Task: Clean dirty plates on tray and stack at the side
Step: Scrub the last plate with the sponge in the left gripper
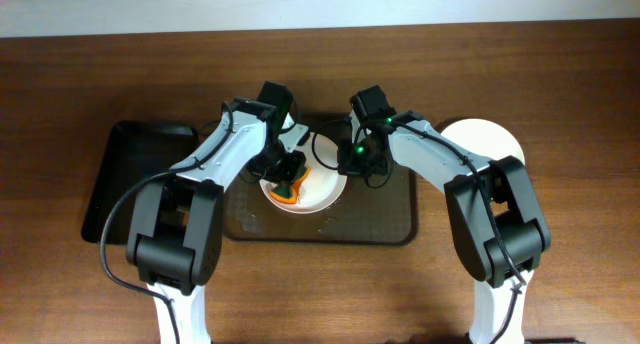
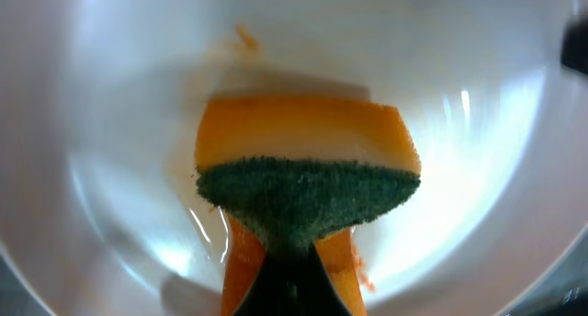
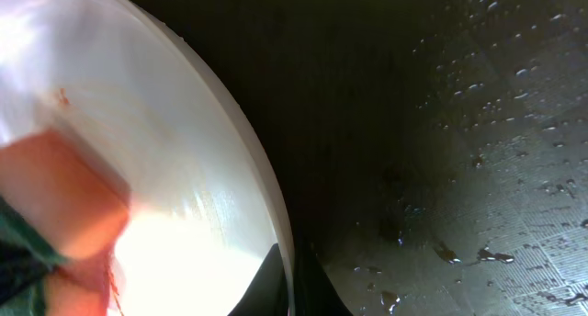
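Note:
A white plate [image 1: 318, 192] sits on the dark wet tray [image 1: 385, 214] in the middle of the table. My left gripper [image 1: 290, 177] is shut on an orange sponge with a green scouring side [image 2: 308, 164] and presses it onto the plate's inside [image 2: 478, 151], where orange smears show. My right gripper [image 3: 292, 284] is shut on the plate's right rim [image 3: 262, 183], one finger inside and one outside. The sponge also shows in the right wrist view [image 3: 55, 215].
A second white plate [image 1: 485, 141] lies on the table right of the tray. A black tray [image 1: 125, 179] lies at the left. The wet tray's mat carries water drops [image 3: 496, 254].

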You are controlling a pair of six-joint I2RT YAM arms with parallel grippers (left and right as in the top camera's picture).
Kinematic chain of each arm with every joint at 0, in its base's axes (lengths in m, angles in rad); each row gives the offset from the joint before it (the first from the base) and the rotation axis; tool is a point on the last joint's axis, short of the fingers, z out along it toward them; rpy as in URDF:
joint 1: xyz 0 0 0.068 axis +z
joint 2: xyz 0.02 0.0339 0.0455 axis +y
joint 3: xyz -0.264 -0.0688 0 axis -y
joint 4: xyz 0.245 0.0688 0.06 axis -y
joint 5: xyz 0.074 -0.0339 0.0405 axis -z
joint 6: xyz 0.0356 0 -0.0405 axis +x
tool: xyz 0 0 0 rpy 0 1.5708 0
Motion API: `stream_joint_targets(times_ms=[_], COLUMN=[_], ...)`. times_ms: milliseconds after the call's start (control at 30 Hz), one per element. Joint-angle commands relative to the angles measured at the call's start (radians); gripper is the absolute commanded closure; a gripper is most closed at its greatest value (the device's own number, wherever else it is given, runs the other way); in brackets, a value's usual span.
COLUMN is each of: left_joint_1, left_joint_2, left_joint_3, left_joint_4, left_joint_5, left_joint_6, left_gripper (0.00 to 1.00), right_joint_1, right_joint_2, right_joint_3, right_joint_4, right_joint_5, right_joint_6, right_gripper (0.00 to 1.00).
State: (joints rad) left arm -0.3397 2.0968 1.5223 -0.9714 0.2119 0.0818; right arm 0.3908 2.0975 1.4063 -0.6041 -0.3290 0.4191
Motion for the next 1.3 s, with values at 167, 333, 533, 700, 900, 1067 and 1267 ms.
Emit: stream_joint_targets(times_ms=[167, 333, 533, 700, 900, 1067, 1267], left_joint_1=[-0.005, -0.004, -0.002, -0.002, -0.003, 0.026, 0.031], left_joint_2=[0.033, 0.107, 0.108, 0.108, 0.108, 0.108, 0.108], left_joint_3=[-0.010, -0.010, -0.010, 0.003, 0.012, 0.012, 0.012], left_joint_4=[0.106, 0.262, 0.164, 0.005, -0.006, 0.158, 0.275], left_joint_5=[0.048, -0.247, -0.489, -0.148, 0.267, -0.023, -0.459], left_joint_6=[0.221, -0.022, -0.250, -0.089, 0.298, 0.017, -0.236], left_gripper=[1.00, 1.00, 1.00, 1.00, 1.00, 1.00, 1.00], right_joint_1=[0.008, 0.008, 0.008, 0.008, 0.008, 0.008, 0.008], right_joint_2=[0.038, 0.038, 0.038, 0.038, 0.038, 0.038, 0.038], right_joint_3=[-0.015, -0.015, -0.015, -0.015, -0.015, -0.015, -0.015], right_joint_4=[-0.002, -0.002, -0.002, -0.004, -0.005, -0.005, -0.005], right_joint_5=[0.026, 0.026, 0.026, 0.026, 0.026, 0.026, 0.026], right_joint_6=[0.007, 0.007, 0.006, 0.007, 0.006, 0.004, 0.004], right_gripper=[0.96, 0.96, 0.96, 0.96, 0.96, 0.96, 0.96])
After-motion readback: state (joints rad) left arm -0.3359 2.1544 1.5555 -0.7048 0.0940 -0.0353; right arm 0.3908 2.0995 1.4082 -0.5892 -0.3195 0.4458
